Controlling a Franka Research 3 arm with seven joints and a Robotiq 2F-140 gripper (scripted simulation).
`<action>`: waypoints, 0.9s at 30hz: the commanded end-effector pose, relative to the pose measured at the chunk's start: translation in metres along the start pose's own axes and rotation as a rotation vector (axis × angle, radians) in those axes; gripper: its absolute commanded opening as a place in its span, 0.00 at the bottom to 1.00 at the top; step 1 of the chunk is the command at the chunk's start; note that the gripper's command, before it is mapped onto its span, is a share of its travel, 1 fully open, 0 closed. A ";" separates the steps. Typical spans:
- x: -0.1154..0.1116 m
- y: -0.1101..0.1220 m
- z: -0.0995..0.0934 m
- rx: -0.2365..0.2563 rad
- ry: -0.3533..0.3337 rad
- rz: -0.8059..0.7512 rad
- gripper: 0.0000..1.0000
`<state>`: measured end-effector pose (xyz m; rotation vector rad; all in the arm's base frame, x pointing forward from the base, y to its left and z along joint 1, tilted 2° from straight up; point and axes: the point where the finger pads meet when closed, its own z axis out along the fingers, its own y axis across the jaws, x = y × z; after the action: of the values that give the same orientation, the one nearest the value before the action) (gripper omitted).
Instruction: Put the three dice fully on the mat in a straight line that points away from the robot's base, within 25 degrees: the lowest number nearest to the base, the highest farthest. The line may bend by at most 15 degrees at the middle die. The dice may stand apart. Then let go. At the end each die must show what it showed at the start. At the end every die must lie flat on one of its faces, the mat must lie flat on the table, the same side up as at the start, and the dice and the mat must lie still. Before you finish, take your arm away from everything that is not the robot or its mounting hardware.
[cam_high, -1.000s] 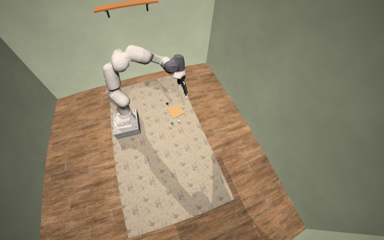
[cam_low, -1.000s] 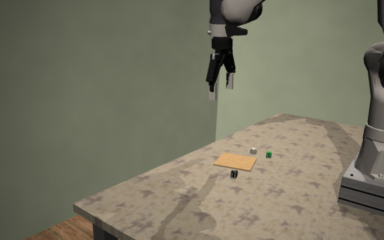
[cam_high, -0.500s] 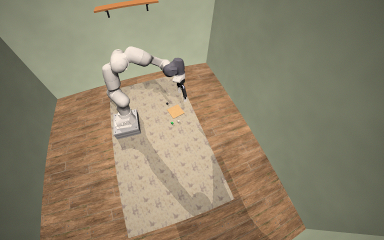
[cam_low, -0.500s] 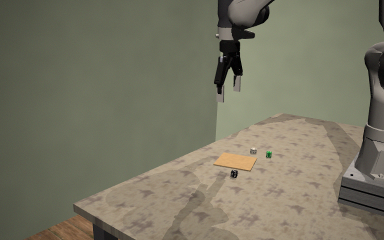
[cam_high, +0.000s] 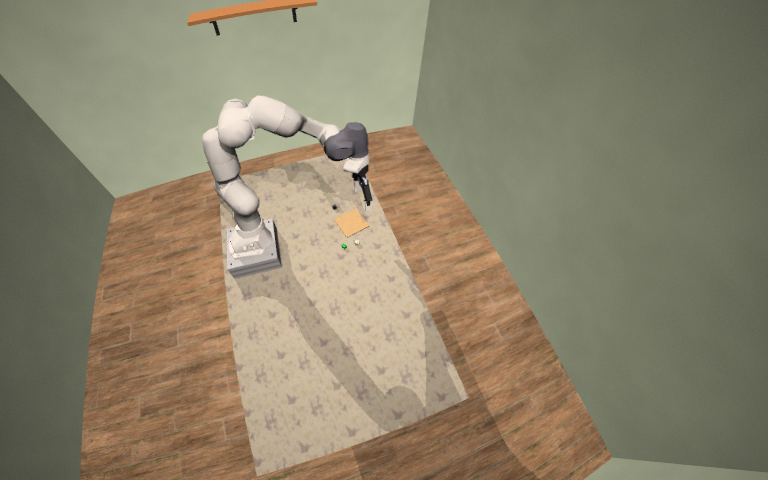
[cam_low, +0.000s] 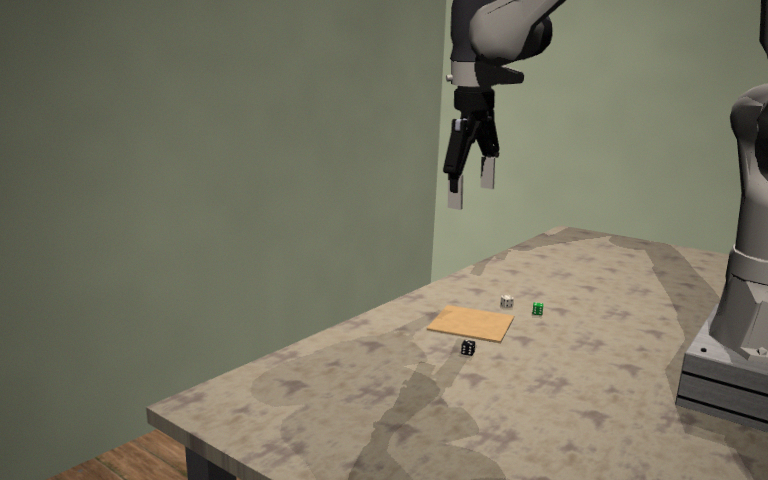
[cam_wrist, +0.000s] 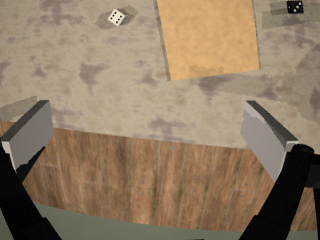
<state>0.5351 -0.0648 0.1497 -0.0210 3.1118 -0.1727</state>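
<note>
The orange mat (cam_high: 351, 223) (cam_low: 470, 323) (cam_wrist: 212, 37) lies flat on the table with no die on it. The black die (cam_high: 334, 207) (cam_low: 467, 347) (cam_wrist: 295, 7) lies beside one side of the mat and shows three on top. The white die (cam_high: 356, 242) (cam_low: 506, 301) (cam_wrist: 116, 17) lies off the opposite side; its top appears to show six. The green die (cam_high: 343, 246) (cam_low: 537, 308) lies near the white one, closer to the robot's base; its top number is too small to read. My gripper (cam_high: 362, 198) (cam_low: 471, 195) (cam_wrist: 147, 117) is open and empty, high above the table, beyond the mat's far side.
The patterned table (cam_high: 334, 305) (cam_low: 566, 396) ends at an edge just beyond the mat, with wooden floor (cam_high: 470, 271) (cam_wrist: 150, 175) below. The robot's base (cam_high: 253, 260) (cam_low: 719, 384) stands at the opposite side of the table. A wall shelf (cam_high: 252, 11) hangs behind the arm.
</note>
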 end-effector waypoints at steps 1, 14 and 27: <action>-0.002 0.000 -0.001 0.001 -0.008 -0.019 1.00; 0.018 -0.020 0.012 -0.014 -0.001 -0.006 1.00; 0.037 -0.036 0.025 -0.030 0.006 0.004 1.00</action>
<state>0.4978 -0.1003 0.1273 0.0202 3.1319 -0.1290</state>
